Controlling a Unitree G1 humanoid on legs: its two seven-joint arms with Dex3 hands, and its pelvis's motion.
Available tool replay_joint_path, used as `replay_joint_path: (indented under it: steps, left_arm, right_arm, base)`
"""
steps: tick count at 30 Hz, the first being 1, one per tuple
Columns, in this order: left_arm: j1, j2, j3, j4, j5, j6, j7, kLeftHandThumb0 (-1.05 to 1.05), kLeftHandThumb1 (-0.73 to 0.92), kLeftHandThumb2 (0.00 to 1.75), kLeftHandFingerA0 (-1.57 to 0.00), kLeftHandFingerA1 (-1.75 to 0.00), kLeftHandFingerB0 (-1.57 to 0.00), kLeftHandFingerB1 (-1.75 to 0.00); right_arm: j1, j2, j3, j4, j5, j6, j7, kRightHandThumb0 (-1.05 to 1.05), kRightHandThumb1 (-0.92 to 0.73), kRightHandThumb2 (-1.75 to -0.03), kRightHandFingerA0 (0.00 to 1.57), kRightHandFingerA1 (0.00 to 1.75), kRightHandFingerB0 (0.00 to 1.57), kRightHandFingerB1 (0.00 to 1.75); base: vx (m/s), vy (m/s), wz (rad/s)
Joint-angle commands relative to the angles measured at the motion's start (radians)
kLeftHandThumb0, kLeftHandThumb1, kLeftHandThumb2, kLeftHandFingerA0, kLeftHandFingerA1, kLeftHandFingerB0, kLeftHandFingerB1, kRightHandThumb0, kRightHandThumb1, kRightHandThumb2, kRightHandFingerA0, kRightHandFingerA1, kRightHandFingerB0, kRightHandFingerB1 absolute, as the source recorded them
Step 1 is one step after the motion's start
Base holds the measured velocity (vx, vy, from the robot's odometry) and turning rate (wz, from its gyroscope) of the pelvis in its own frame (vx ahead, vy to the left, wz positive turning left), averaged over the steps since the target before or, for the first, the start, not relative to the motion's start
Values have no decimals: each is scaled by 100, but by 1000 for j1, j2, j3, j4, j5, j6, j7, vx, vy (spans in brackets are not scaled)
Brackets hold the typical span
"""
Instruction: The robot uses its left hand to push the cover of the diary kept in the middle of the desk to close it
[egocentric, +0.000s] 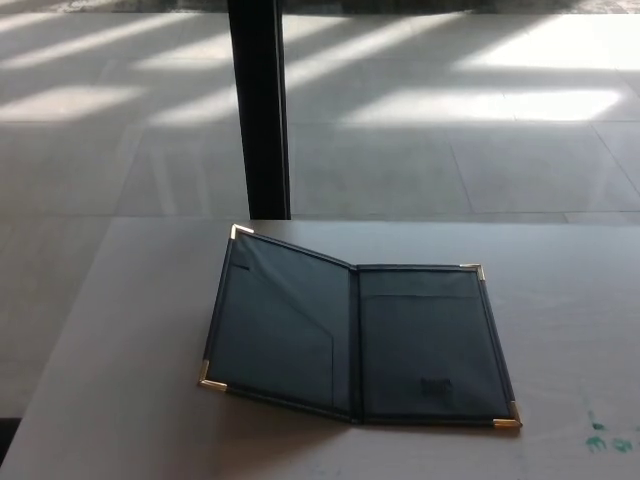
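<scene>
diary (360, 340): lies open in the middle of the desk (130, 400), dark inner faces up, spine running away from the robot, so its long axis points near to far.
left cover (280, 325): not flat — it tilts up from the spine, its outer edge lifted a little off the desk; gold corners at its near and far outer ends.
right cover (425, 345): flat on the desk, with a pocket across its top and gold corners on its outer edge.
left hand: not in the picture, so I cannot tell whether its fingers are spread or curled, or whether it holds anything.
right hand: also out of sight; nothing can be said of it.
which arm is nearer: my guess is the left, since the raised cover sits on the robot's left side of the spine.
the relation that matters: the hand would have to come in from outside the cover's free edge and push across toward the spine — left to right — swinging the cover over onto the flat half.
progress: by the look of it, the closing has not begun.
surroundings: a black post (258, 110) stands beyond the desk's far edge, sunlit floor (450, 120) behind; green marks (608, 437) on the desk off by the diary's right side.
</scene>
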Motion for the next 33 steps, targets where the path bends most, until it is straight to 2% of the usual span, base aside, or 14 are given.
replay_joint_path:
  steps: [1, 2, 9, 10, 11, 13, 14, 15, 16, 18, 21, 22, 23, 33]
  left_arm:
    - [-12, -16, 116, -216, -139, 220, 78, -31, 68, 118, 0, -48, 0, -48]
    - [-17, -3, 100, -256, -112, 217, 74, -67, 92, 84, -10, -31, -11, -33]
    - [-129, 85, 3, -411, 51, 253, 122, -29, 74, 122, 0, -50, -1, -48]
    - [-137, 88, 1, -423, 49, 259, 124, -54, 92, 80, -8, -33, -12, -33]
    - [-156, 91, -1, -444, 41, 263, 123, -57, 77, 105, 0, -38, 0, -41]
    - [-198, 89, -12, -470, 53, 284, 150, -29, 66, 117, -7, -51, -9, -50]
    - [-232, 102, -42, -521, 48, 303, 126, -34, 66, 119, 0, -50, 0, -48]
    - [-237, 103, -45, -528, 47, 309, 123, -34, 66, 119, 0, -50, 0, -48]
    - [-247, 98, -50, -556, 31, 326, 114, -68, 79, 113, -1, -40, -4, -43]
    - [-290, 64, -61, -589, -20, 336, 101, -56, 92, 87, 0, -19, -1, -27]
    - [-317, 46, -99, -605, -26, 355, 82, -69, 85, 111, 0, -29, 0, -33]
    - [-330, 28, -130, -630, -20, 388, 92, -69, 87, 114, 0, -32, -1, -36]
    - [-345, 3, -132, -634, -26, 405, 111, -73, 84, 112, -2, -36, -2, -37]
    - [-329, -48, -198, -648, 32, 466, 135, -75, 82, 115, 0, -41, -14, -44]
  right_arm:
    - [15, -14, -154, -117, 220, 66, 51, -102, -65, -121, 96, 64, 65, 53]
    - [16, -13, -156, -122, 217, 70, 53, -104, -66, -122, 97, 64, 66, 54]
    - [19, -1, -169, -141, 226, 79, 78, -96, -64, -120, 97, 69, 64, 56]
    - [19, 1, -170, -146, 229, 86, 72, -95, -63, -117, 98, 68, 73, 59]
    - [18, 3, -172, -149, 231, 91, 66, -103, -88, -67, 104, 65, 77, 53]
    - [15, 1, -170, -145, 233, 88, 69, -103, -88, -67, 104, 66, 77, 54]
    - [15, 1, -170, -145, 238, 88, 73, -99, -62, -118, 101, 68, 70, 56]
    - [14, 1, -170, -147, 240, 90, 73, -99, -62, -118, 101, 68, 70, 56]
    - [16, 2, -170, -158, 240, 102, 65, -104, -88, -67, 106, 66, 77, 53]
    - [15, -1, -161, -161, 232, 103, 60, -94, -63, -119, 98, 69, 70, 58]
    - [17, -1, -158, -169, 232, 105, 54, -94, -64, -118, 99, 69, 71, 59]
    - [10, 0, -158, -166, 237, 110, 50, -102, -88, -68, 104, 65, 77, 52]
    - [13, -1, -158, -164, 240, 103, 62, -103, -68, -122, 97, 65, 66, 54]
    - [-2, -5, -155, -147, 244, 102, 51, -103, -68, -122, 95, 61, 69, 55]
  base:
    - [0, 0, 0]
    - [0, 0, 0]
    - [0, 0, 0]
    - [0, 0, 0]
    - [0, 0, 0]
    - [0, 0, 0]
    - [0, 0, 0]
    - [0, 0, 0]
    - [0, 0, 0]
    - [0, 0, 0]
    - [0, 0, 0]
    - [0, 0, 0]
    - [0, 0, 0]
    - [0, 0, 0]
